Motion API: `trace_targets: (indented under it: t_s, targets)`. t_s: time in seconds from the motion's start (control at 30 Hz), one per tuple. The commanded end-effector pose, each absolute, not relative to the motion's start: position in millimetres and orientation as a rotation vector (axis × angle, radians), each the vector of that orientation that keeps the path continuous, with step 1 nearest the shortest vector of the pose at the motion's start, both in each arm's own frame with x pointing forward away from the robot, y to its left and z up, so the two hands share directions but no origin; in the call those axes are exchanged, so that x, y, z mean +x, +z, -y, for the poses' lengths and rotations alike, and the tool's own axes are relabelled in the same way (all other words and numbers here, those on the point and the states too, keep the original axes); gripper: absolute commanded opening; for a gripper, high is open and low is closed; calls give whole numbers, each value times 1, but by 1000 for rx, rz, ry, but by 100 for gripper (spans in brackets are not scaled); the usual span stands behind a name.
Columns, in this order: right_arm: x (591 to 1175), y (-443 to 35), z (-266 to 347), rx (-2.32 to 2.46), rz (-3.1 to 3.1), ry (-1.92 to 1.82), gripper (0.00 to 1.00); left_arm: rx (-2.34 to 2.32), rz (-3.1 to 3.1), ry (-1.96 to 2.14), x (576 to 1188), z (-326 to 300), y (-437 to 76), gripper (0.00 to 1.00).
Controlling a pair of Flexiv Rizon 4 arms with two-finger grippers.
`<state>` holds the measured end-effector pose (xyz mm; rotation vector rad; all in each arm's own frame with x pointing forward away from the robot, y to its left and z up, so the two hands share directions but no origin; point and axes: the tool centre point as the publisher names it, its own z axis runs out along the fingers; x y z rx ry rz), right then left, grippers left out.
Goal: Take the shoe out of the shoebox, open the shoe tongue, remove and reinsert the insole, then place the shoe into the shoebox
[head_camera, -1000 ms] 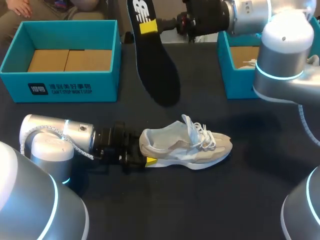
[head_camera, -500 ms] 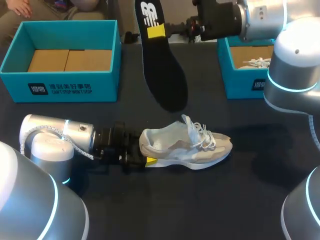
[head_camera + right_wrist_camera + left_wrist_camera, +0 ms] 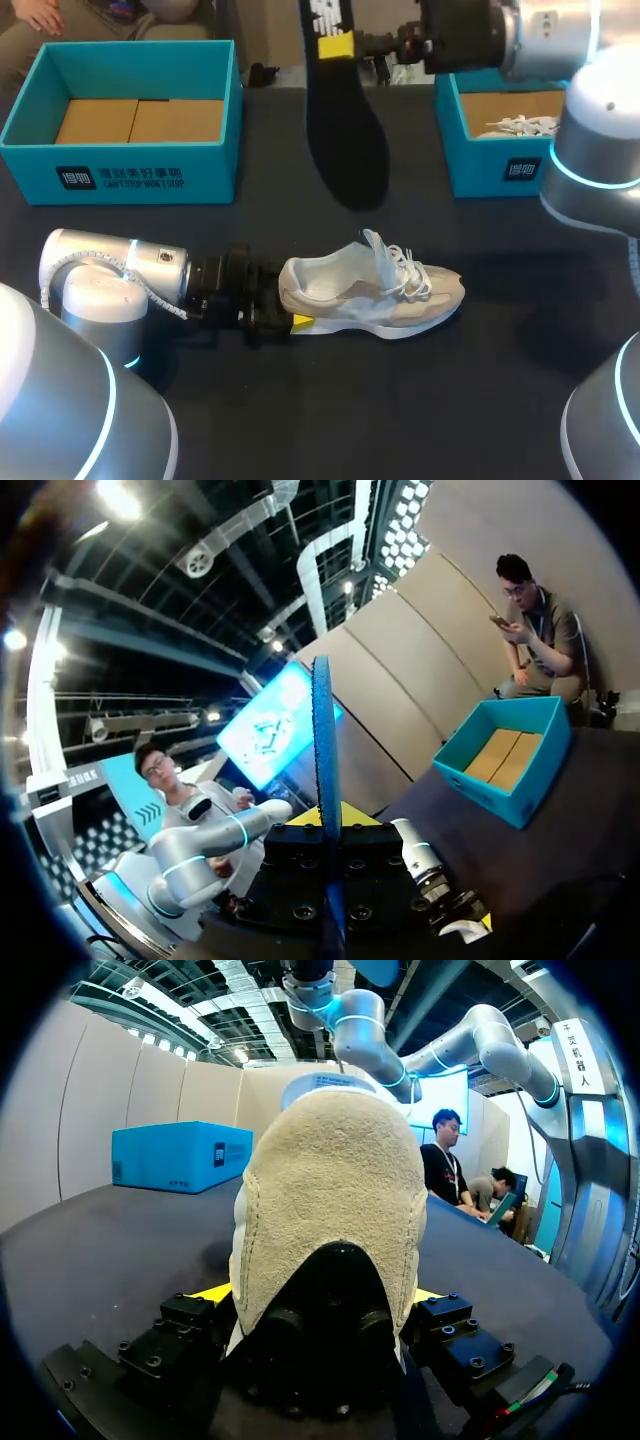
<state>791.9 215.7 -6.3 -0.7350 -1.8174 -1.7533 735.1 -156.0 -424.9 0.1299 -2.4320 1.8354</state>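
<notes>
While left tool [image 3: 288, 305] clamps suede shoe [image 3: 400, 298] by its heel, right tool [image 3: 337, 45] pinching flat black insole [image 3: 348, 150]

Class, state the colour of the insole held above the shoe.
The insole is black with white print near its held end; clearest in head view.

Silver arms [image 3: 100, 275] (cyan rings); black left gripper [image 3: 290, 300], yellow tips.

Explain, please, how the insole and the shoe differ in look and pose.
The insole is black; the shoe is beige and white. The insole hangs in the air from the right gripper; the shoe lies on the table, heel in the left gripper. Each is clamped by one gripper.
</notes>
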Motion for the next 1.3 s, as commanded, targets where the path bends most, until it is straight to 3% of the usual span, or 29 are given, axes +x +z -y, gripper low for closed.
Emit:
trace_targets:
  t_s: [0.03,0.47,1.3]
  targets:
    - [775,-2,-185,-804,1799,-1778,0,130,2433,1832,735,155,-426,0]
    - [745,9,-163,-831,1755,-1787,0,130,2433,1832,735,155,-426,0]
    - [670,-18,-148,-883,1690,-1797,0,130,2433,1832,735,155,-426,0]
